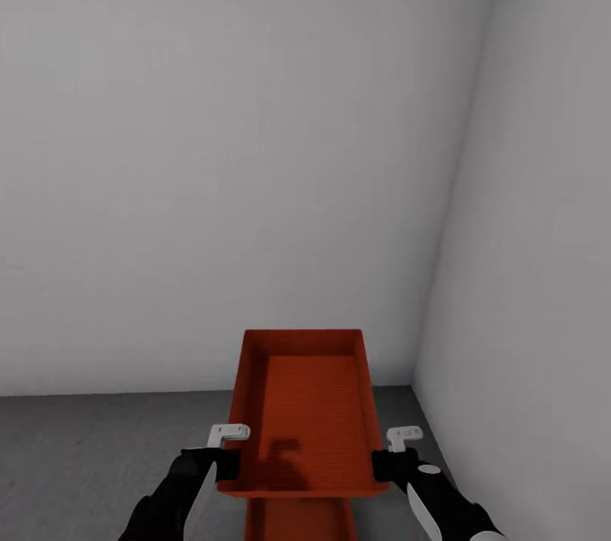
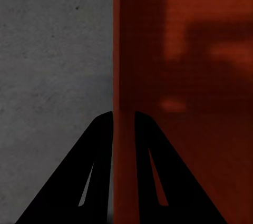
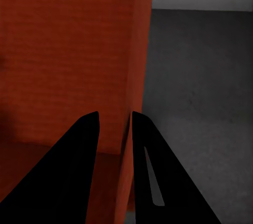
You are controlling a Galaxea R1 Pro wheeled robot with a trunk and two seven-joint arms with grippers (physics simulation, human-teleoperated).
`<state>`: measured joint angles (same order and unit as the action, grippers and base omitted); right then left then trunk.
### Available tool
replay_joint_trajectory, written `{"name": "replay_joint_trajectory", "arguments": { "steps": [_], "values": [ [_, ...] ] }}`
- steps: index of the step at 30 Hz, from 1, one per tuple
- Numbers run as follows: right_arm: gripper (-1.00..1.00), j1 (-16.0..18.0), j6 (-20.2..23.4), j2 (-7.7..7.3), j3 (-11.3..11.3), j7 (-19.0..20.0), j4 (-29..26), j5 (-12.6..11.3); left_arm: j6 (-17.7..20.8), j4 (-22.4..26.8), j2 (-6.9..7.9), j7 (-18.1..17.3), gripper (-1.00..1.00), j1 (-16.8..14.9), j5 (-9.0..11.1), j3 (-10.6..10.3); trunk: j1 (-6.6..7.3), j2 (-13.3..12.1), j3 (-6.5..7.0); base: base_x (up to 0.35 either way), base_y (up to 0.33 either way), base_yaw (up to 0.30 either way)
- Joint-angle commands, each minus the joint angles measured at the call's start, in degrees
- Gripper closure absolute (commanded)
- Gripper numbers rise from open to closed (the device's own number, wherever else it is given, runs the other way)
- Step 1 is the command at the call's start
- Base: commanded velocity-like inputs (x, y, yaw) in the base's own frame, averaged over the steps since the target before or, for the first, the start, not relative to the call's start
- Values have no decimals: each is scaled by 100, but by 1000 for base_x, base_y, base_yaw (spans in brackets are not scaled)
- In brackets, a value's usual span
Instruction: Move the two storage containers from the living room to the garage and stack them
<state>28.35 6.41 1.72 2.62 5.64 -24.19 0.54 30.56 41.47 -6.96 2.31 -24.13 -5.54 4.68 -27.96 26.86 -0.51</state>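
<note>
I am holding one red-orange rectangular storage container (image 1: 307, 409) by its two long side walls, the left gripper (image 1: 222, 449) at about nine o'clock of the bin and the right gripper (image 1: 392, 454) at about three o'clock, each with its jaws narrowed onto a thin wall. A second red-orange container (image 1: 301, 522) is sitting directly beneath it at six o'clock, on the dark grey mottled concrete floor (image 1: 93, 456) of the garage, close to the corner of the pale grey walls (image 1: 255, 142). I am judging that the risk now lies in alignment: if I am lowering the held bin slightly skewed or shifted toward twelve o'clock, its bottom may be catching on the lower rim and tipping instead of seating. The pinch on such thin walls may also be slipping, since each grip is biting only a narrow strip near the rear end, leaving the far end unsupported. The head view is giving me both bins and the corner, but not the contact itself; the left wrist view is showing the wall (image 2: 124, 76) running straight between the black fingers (image 2: 79, 182), and the right wrist view is showing its fingers (image 3: 63, 176) straddling the wall (image 3: 138, 66) with floor beyond.
</note>
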Motion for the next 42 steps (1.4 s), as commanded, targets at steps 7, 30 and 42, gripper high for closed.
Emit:
{"name": "replay_joint_trajectory", "arguments": {
  "steps": [7,30,42],
  "values": [
    [100,-5,36,180,143,16,10,-46,-429,11,-60,13,100,-4,106,-38,-2,7,-6,0,0,6],
    [100,-5,36,180,143,17,10,-46,-429,14,-57,15,100,-4,106,-38,-2,7,-6,77,0,43],
    [100,-5,36,180,145,16,10,-46,-430,12,-60,15,100,-4,106,-38,-2,7,-6,46,-35,0]
  ]
}}
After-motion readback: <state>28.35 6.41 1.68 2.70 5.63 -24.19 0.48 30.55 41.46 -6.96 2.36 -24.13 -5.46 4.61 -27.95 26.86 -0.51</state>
